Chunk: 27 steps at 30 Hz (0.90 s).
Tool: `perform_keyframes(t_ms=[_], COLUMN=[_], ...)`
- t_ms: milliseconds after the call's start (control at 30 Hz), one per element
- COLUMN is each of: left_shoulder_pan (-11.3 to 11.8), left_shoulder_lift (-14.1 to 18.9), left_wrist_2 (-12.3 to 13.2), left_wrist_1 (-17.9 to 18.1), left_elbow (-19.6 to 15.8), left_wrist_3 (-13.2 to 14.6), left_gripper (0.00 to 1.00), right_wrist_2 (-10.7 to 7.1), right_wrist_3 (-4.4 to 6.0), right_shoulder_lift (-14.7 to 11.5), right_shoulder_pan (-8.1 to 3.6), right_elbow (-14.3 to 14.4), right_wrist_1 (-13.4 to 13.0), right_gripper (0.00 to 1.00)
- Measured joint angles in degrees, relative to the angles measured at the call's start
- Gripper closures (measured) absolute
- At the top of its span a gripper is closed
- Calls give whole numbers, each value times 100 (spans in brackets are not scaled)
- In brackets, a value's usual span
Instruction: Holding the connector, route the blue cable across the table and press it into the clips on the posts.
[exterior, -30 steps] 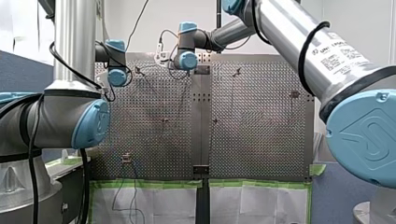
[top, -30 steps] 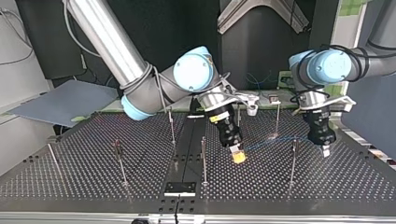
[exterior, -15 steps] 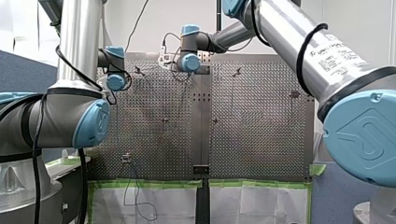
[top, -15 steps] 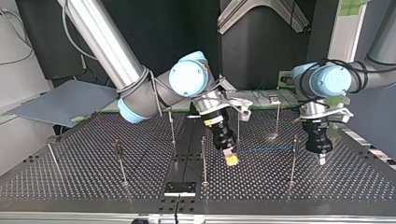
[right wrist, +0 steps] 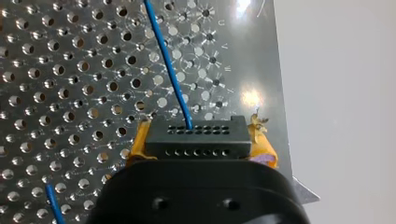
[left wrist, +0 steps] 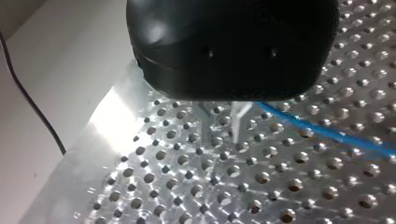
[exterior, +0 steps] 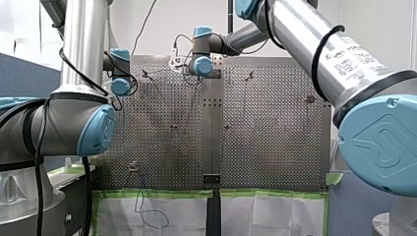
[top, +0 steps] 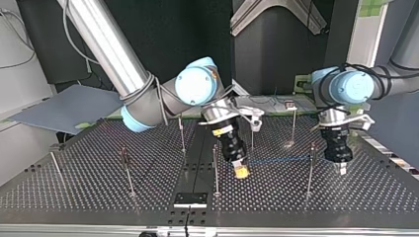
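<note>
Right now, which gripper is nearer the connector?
Right. My right gripper holds the connector between its yellow pads; my left gripper hangs apart from it, further along the cable.

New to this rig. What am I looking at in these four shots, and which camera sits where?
Two robot arms work over a perforated metal table with thin upright posts standing on it. The front view looks from behind the arms, out over the table. The top view faces them from across the table, so the sides are crossed: my right arm is at its left. The other two cameras ride on the wrists.

My right gripper, with yellow pads, holds a black connector. A blue cable runs out of the connector and across the table toward the post near my left gripper. That gripper's metal fingers stand slightly apart with nothing between them, and the cable passes beside them.
</note>
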Motion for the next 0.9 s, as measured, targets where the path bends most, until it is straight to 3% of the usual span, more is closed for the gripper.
perform_keyframes(t_ms=[67,467,900], left_shoulder_pan=[-21,-192,-449], left_shoulder_lift=[2,268,860], left_wrist_2=[-72,-621,-659], left_wrist_1=[-82,-679,-1335], left_elbow=[-1,-89,-574], left_wrist_3=[60,169,162], left_gripper=[0,0,0], right_wrist_2=[1,32,92], right_wrist_3=[3,5,75], right_shoulder_lift=[4,122,287], right_shoulder_pan=[19,73,56], right_elbow=[0,0,4], right_wrist_1=[19,145,295], right_gripper=[100,100,100])
